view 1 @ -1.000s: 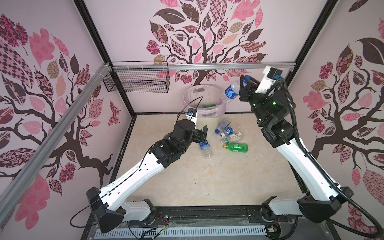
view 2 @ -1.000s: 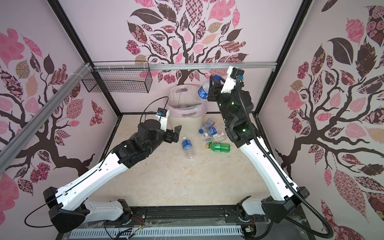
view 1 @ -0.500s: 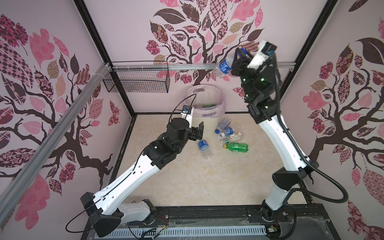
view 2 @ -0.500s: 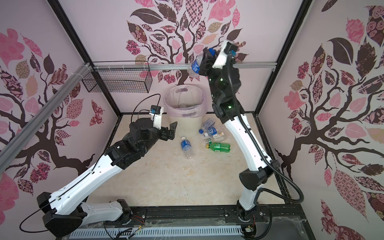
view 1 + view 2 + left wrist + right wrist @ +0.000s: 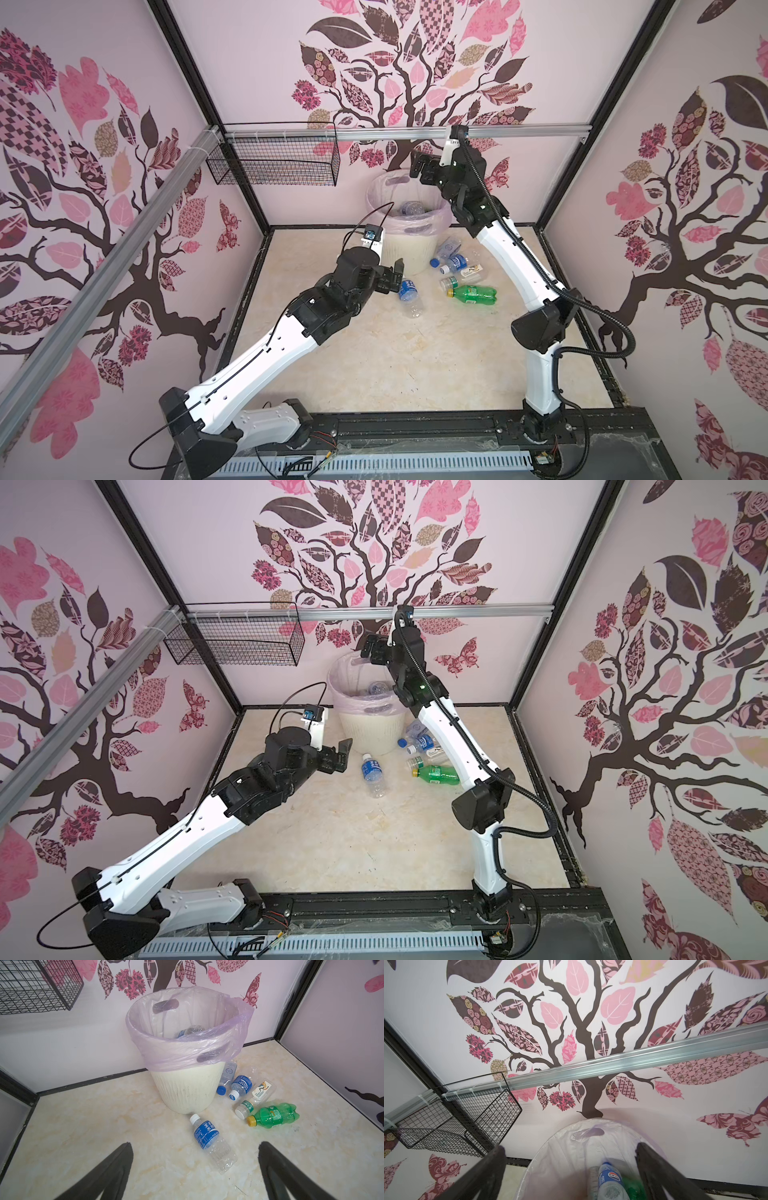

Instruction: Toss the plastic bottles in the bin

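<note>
your right gripper: jaws spread, empty, above the bin; a blue-label bottle lies inside, below it. your left gripper: jaws wide, empty, a white-capped bottle lying just ahead, beside the bin.

Bright, even, diffuse light; I find no hard shadows anywhere.
Both top views come through sharp to me, but the wide lens bows the black frame posts toward the edges. In the right wrist view the aluminium rail carries a pale sheen, and the blue-labelled bottle looks fairly sharp.
</note>
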You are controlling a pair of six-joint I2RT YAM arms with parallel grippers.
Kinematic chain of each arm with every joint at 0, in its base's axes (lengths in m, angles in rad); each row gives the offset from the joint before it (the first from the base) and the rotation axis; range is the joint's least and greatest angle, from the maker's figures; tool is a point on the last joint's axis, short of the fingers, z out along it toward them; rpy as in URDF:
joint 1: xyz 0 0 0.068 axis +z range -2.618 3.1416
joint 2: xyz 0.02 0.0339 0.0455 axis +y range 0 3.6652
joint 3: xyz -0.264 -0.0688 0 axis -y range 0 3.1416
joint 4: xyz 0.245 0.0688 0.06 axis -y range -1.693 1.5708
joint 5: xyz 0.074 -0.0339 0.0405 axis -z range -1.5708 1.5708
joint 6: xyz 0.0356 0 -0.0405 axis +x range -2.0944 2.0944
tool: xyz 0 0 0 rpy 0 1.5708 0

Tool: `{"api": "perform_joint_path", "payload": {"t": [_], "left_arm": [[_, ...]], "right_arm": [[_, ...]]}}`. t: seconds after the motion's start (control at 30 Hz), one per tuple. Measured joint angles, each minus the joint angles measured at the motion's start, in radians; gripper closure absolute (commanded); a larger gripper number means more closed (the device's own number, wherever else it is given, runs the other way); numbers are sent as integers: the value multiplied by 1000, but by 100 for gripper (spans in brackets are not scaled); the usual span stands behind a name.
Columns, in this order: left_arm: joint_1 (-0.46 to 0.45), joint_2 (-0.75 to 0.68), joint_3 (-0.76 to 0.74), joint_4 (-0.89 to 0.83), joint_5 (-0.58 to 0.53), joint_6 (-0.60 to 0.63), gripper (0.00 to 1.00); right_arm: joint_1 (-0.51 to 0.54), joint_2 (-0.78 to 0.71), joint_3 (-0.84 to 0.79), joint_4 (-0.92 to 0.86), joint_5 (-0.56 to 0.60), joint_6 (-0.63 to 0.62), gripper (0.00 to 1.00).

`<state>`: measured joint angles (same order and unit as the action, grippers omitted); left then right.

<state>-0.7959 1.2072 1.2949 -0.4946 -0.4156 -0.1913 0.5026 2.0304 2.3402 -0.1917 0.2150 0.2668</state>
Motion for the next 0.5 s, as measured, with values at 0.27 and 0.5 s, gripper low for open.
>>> {"api": "perform_joint_path", "payload": {"t": [0.27, 0.5], "left_arm": [[1, -4, 0, -55, 45, -72, 3], [2, -8, -13, -78, 93, -139, 3]], "right_arm": [[0, -143, -132, -17, 11, -20, 1], [0, -340, -433, -21, 24, -43, 1]]}}
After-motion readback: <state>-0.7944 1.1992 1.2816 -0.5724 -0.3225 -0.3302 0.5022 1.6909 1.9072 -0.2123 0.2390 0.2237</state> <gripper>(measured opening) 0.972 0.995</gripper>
